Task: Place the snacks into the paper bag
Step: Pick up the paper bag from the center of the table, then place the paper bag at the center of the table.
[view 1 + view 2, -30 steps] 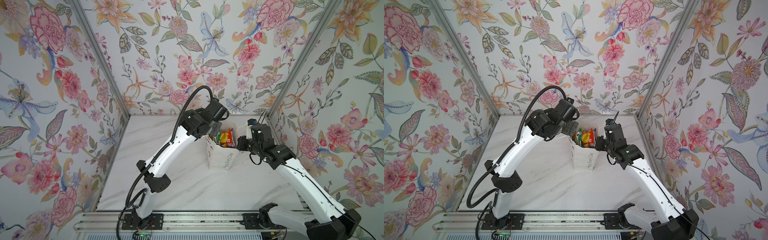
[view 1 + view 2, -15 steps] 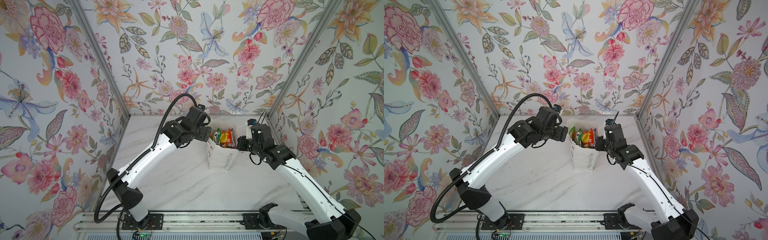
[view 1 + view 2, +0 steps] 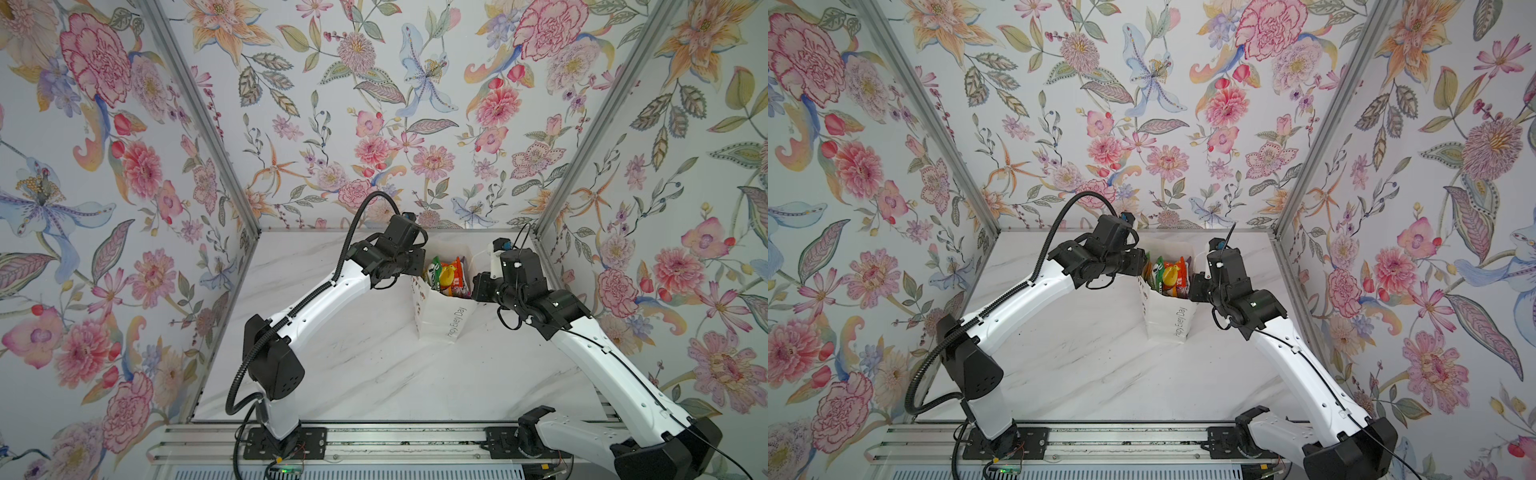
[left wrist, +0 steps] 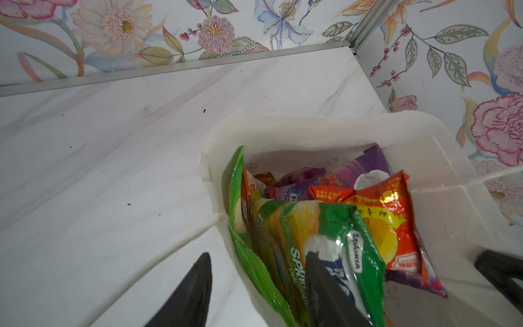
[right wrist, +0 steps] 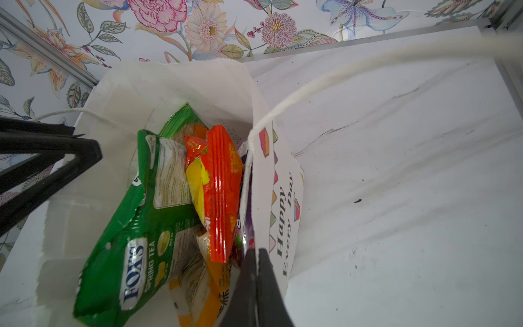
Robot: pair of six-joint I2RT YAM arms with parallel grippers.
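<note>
white marble table [image 3: 374, 374] carrying the upright paper bag [image 3: 440, 320] a little right of its middle, with the snacks [image 3: 446, 276] packed on end in the bag's open mouth and none seen loose on the table, so the filling looks all but complete. the right jaws are closed flat on the rim of the lettered wall, while the left jaws stand about half apart astride the rim across from it, gripping nothing, one jaw outside the bag and one over the green packet [image 4: 311, 240]. to take that rim well, the left jaws should pinch paper alone, clear of the packet's edge, and pull gently so the bag does not tip.
</note>
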